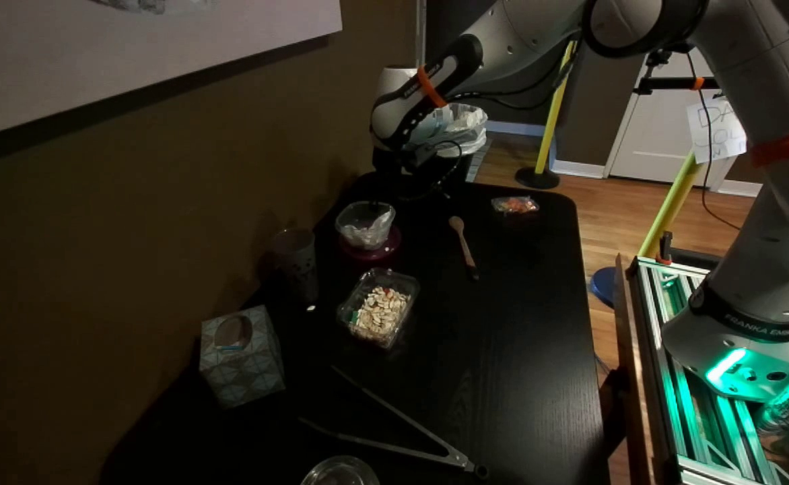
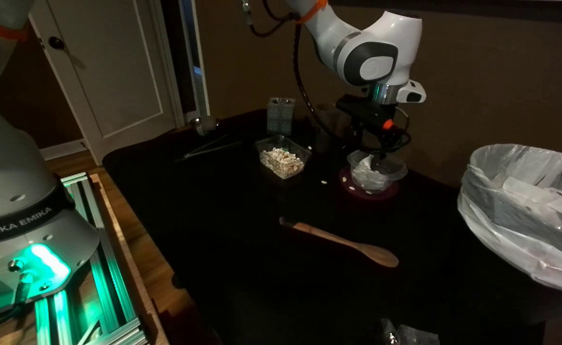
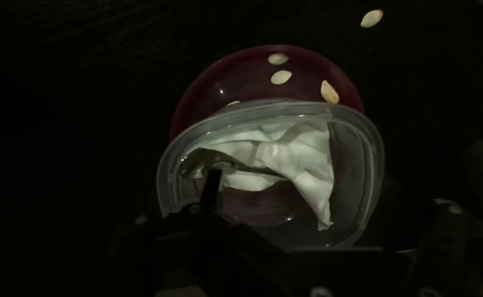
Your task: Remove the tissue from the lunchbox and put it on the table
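The tissue [image 3: 299, 156] is a crumpled white paper inside the lunchbox, a clear rounded container [image 3: 373, 165] on a dark red round base [image 3: 241, 82]. In both exterior views the tissue [image 1: 367, 234] [image 2: 369, 176] shows through the container wall. The base stands on the black table [image 1: 516, 350] close to the wall. My gripper [image 2: 381, 151] points down over the container. In the wrist view the gripper [image 3: 307, 206] looks open; one dark finger is still above the container. The second fingertip is lost in the dark.
A clear box of pale bits [image 1: 381, 313], a cup [image 1: 297, 263] and a patterned cube box [image 1: 241, 357] stand nearby. A wooden spoon [image 2: 343, 242], tongs [image 1: 401, 431] and a small packet [image 1: 516, 205] lie on the table. A lined bin [image 2: 525, 211] stands at its end.
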Controlling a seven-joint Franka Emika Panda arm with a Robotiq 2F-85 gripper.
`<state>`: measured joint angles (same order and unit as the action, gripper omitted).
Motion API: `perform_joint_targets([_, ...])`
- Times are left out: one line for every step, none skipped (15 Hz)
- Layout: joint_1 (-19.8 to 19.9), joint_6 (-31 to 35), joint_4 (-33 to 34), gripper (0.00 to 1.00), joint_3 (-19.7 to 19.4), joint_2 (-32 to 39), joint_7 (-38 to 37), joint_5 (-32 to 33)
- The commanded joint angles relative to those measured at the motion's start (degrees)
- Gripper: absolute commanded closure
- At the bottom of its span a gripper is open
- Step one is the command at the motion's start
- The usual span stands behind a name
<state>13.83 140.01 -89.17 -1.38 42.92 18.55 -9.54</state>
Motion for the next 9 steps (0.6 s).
perform_joint_targets([0.05, -3.35, 4.86, 0.14, -0.24, 3.52, -1.97, 2.43])
perform_joint_targets([-0.04, -3.65, 5.56, 0.2, -0.36, 4.12, -2.37, 2.69])
perform_joint_targets([-0.16, -3.89, 6.23, 0.17, -0.53, 4.76, -2.84, 3.08])
perform_joint_targets([-0.32, -3.78, 6.84, 0.19, -0.7, 5.52, -3.49, 3.34])
perform_joint_targets([-0.48, -3.61, 7.52, 0.17, -0.87, 6.19, -4.25, 3.64])
perform_joint_targets([-0.46, -3.4, 8.13, 0.16, -0.85, 6.85, -4.74, 3.7])
perform_joint_targets([-0.6, -3.2, 8.92, 0.17, -1.07, 7.57, -5.6, 3.85])
perform_joint_targets([-0.63, -3.32, 9.58, 0.17, -1.19, 8.17, -6.17, 3.89])
perform_joint_targets([-0.66, -3.17, 10.29, 0.19, -1.31, 8.78, -6.93, 3.86])
